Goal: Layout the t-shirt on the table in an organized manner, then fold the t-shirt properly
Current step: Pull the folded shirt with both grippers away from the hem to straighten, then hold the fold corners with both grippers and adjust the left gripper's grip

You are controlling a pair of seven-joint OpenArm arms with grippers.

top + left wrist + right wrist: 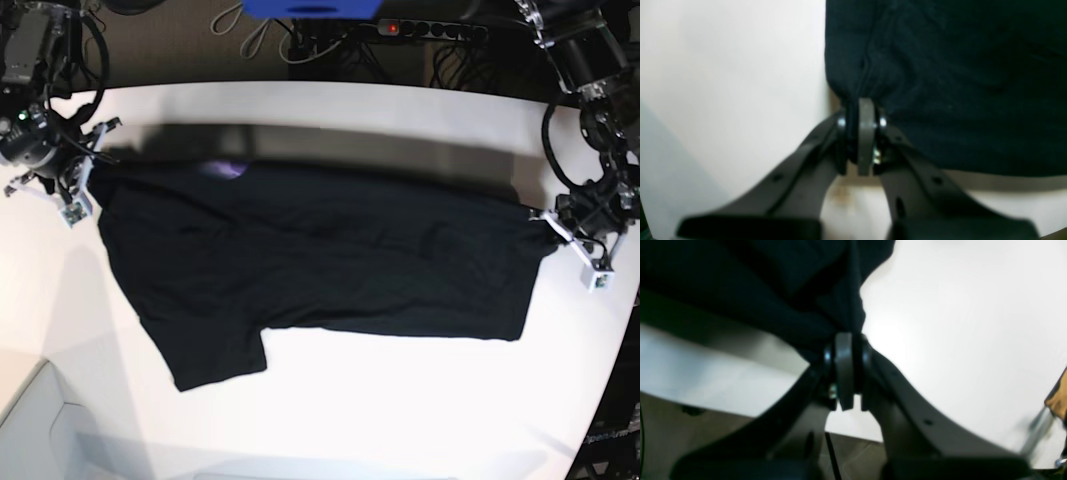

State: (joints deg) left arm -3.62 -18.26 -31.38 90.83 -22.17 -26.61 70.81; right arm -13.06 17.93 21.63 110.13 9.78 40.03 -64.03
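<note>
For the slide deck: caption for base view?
Both pincers, left and right, hold the black t-shirt stretched over the white table.

Bare table (400, 400) fills the lower frame, open for passage. The t-shirt (320, 270) spans the middle; cables (330, 35) crowd the top edge behind the table.

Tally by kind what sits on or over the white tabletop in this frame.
Black soft cloth t-shirt: 1
Robot grippers, jaws shut on the shirt: 2, left and right
White table itself: 1
Total: 4
</note>
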